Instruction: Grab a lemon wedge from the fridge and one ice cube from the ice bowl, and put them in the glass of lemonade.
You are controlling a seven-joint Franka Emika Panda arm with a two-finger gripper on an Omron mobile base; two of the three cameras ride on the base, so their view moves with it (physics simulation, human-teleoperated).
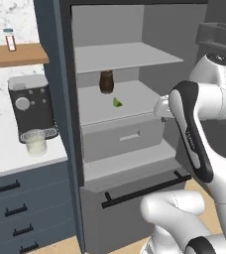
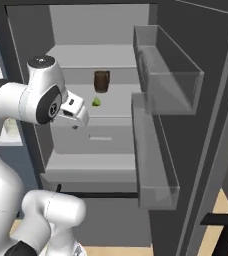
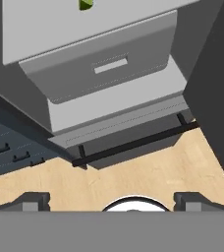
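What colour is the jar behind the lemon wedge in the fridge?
Dark brown jar, just behind the yellow-green lemon wedge; clearest in the left base view.

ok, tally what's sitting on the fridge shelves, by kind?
Lemon wedge: 1
Dark brown jar: 1
Total: 2, both on the middle shelf of the open fridge; the shelf above holds nothing.

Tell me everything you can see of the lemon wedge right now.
The lemon wedge is a tiny yellow-green piece lying on the fridge's middle pale grey shelf, in front of a dark brown jar and apart from it. Nothing grips it; the gripper hangs outside, lower than the shelf. Its cut faces are too small to make out.
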